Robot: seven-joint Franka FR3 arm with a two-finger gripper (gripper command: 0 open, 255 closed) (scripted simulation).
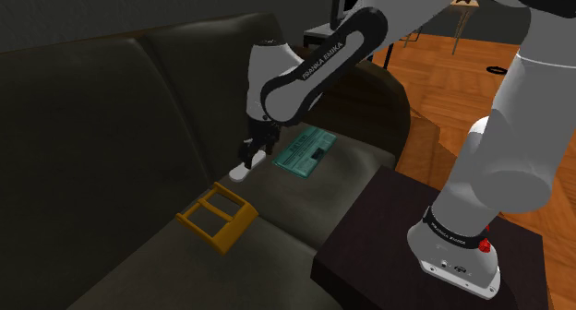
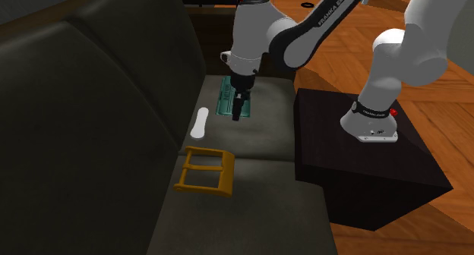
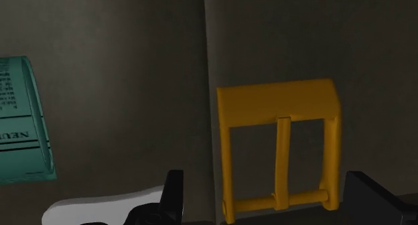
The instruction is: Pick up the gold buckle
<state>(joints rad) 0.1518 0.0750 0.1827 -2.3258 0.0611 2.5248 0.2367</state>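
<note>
A gold rectangular buckle with a centre bar lies flat on the dark sofa seat. My black gripper hangs above the seat, some way from the buckle, toward the teal booklet. In the wrist view the buckle lies ahead, in line with the gap between my two fingers. The gripper is open and holds nothing.
A teal printed booklet and a white elongated object lie on the seat near the gripper. The sofa back rises behind. A dark box stand carries my base.
</note>
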